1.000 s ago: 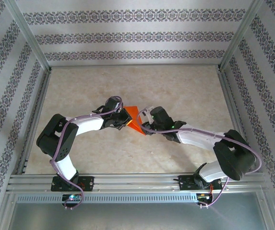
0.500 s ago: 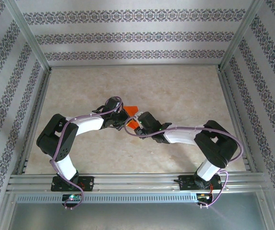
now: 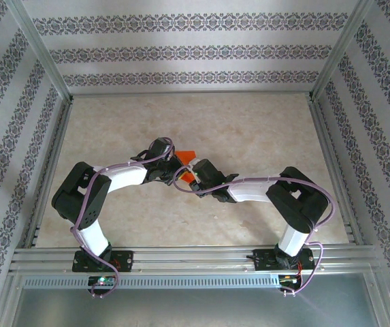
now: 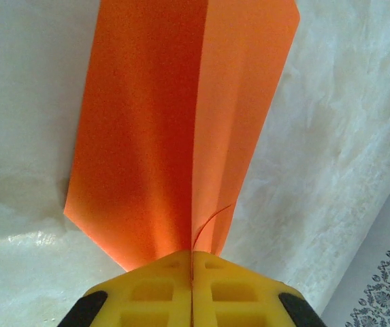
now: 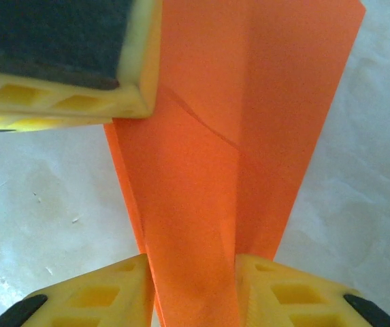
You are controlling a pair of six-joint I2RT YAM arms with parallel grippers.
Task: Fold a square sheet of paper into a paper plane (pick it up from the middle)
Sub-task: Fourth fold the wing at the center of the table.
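From above, the right gripper point(image 3: 195, 174) sits closer to the left gripper point(image 3: 173, 167) than a second ago, its elbow tucked in. It now covers most of the folded orange paper point(image 3: 187, 155) at mid-desk point(image 3: 249, 129). The left jaws are clamped together on the paper's crease. The right jaws stand apart astride the paper, seemingly not squeezing it.

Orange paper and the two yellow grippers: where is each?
Orange paper point(image 4: 147, 122): left wrist view, left flap.
Left gripper point(image 4: 191, 262): left wrist view, where fingertips meet.
Right gripper point(image 5: 193, 293): right wrist view, between fingertips.
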